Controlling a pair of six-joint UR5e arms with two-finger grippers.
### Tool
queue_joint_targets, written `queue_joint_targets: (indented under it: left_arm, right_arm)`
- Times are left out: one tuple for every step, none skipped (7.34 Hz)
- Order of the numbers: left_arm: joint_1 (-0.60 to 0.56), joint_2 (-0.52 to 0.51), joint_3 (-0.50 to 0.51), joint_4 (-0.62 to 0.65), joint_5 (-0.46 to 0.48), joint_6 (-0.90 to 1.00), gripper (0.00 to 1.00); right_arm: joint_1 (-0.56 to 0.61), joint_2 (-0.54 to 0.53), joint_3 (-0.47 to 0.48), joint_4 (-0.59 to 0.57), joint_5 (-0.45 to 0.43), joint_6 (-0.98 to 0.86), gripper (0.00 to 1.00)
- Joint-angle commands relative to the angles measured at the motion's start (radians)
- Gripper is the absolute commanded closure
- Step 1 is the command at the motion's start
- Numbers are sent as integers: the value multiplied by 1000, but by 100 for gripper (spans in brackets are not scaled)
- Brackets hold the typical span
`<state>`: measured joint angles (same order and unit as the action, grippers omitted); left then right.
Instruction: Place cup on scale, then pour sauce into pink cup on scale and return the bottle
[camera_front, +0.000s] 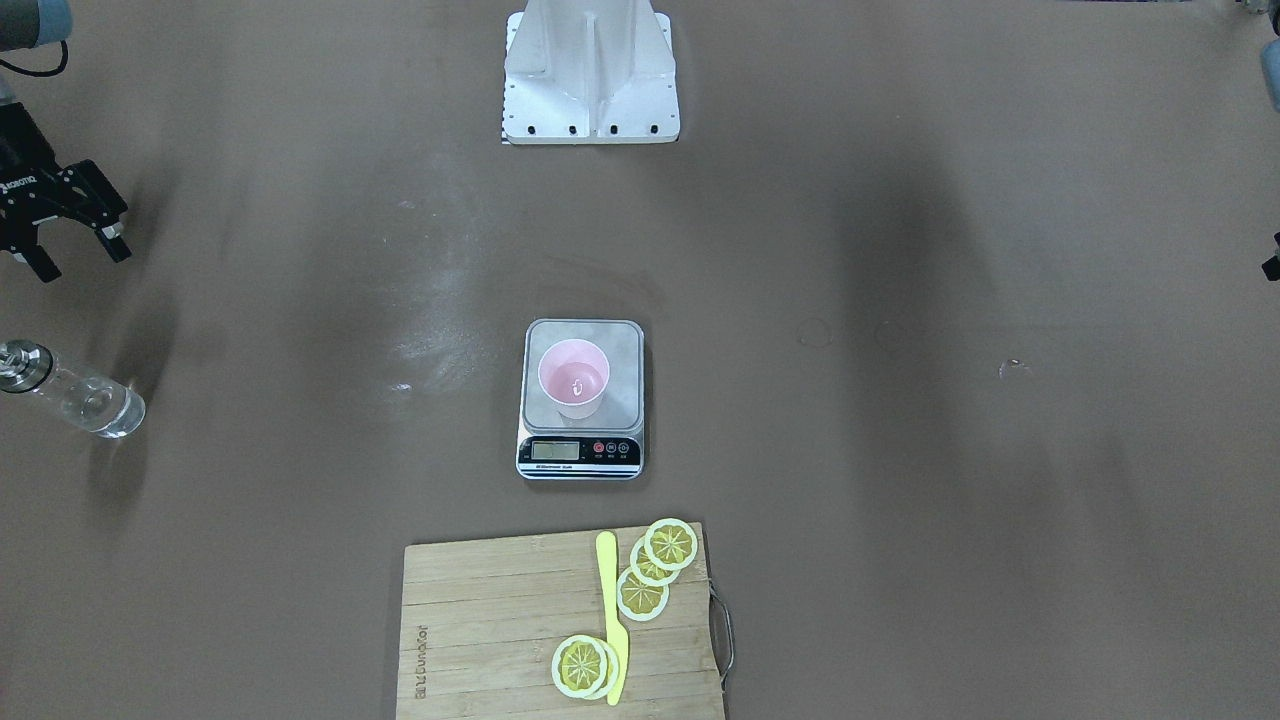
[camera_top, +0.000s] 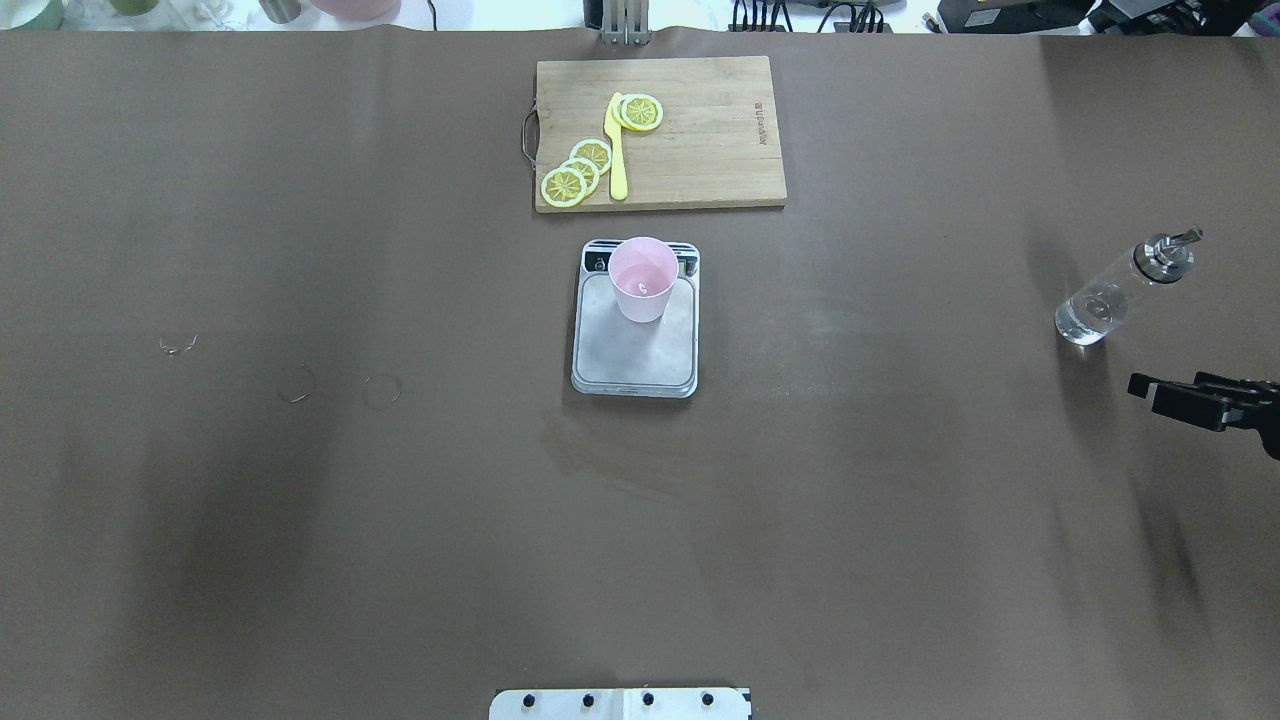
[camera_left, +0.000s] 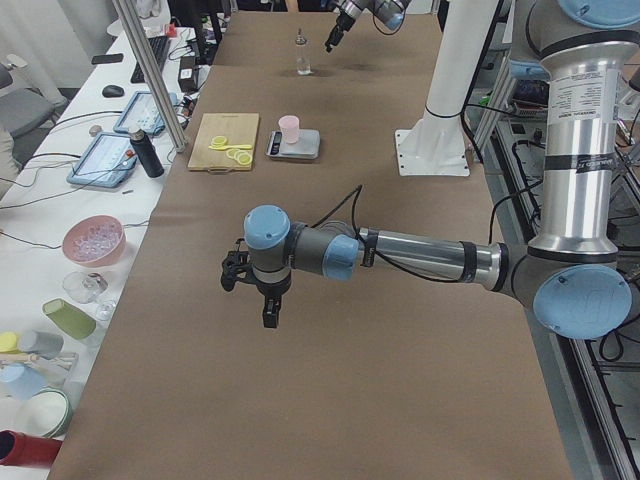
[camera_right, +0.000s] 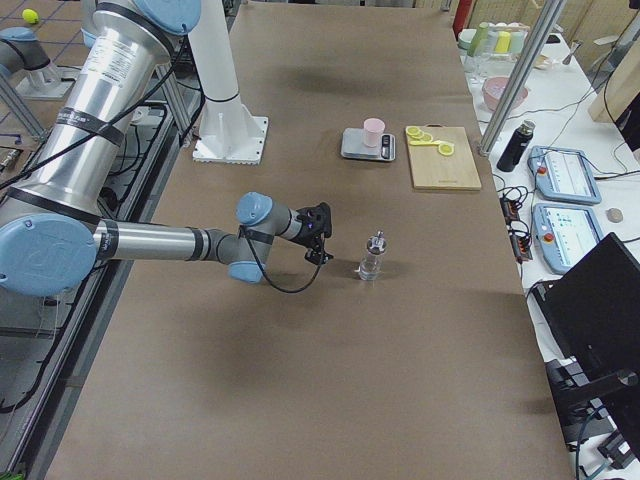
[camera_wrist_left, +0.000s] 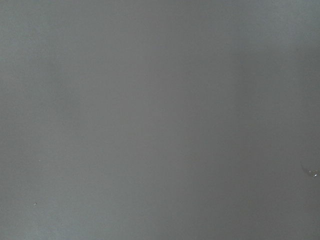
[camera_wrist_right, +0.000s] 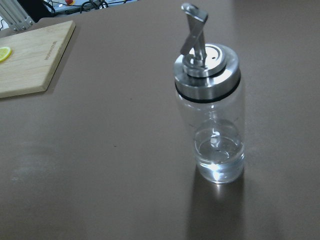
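Pale pink tapered plastic cup (camera_front: 573, 378) stands upright on the grey steel platform of the flat rectangular kitchen scale (camera_front: 622, 352) at mid-table, toward the display end of the platform and inside its edges, so its weight bears on the platform alone. A glint low inside it suggests a little clear liquid is in there, though I cannot be sure how much. Well off on my right side, the small clear glass bottle with the silver pour-spout cap (camera_wrist_right: 210, 125) stands upright on the brown table, a shallow layer of colourless sauce (camera_wrist_right: 219, 159) in its bottom. My right pincer (camera_front: 80, 258) hangs just beside it, fingers spread and touching nothing, so the bottle rests on its own base. I judge the pour done and the bottle returned, parked far from the scale where it cannot disturb the reading. My left pincer (camera_left: 271, 314) hovers over bare table far from everything; spread or pressed together, I cannot tell.
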<state>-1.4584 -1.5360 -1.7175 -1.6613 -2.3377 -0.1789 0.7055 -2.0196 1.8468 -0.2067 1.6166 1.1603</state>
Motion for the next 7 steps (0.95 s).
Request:
queue_joint_targets:
  left_arm:
    - [1, -10, 1, 2, 0, -1, 2]
    - [3, -12, 1, 2, 0, -1, 2]
    - [3, -21, 3, 5, 1, -2, 2]
    - [3, -21, 1, 5, 1, -4, 2]
    - [4, -22, 1, 5, 1, -4, 2]
    - [4, -29, 1, 5, 1, -4, 2]
    - [4, -29, 3, 5, 1, -5, 2]
  right_arm:
    - [21, -16, 122, -137, 77, 7, 0]
    - [44, -4, 196, -248, 98, 7, 0]
    - [83, 21, 230, -329, 145, 6, 0]
    - [168, 104, 232, -447, 232, -4, 0]
    - [205, 186, 232, -558, 256, -14, 0]
    - [244, 262, 232, -662, 261, -17, 0]
    - [311, 335, 232, -774, 297, -51, 0]
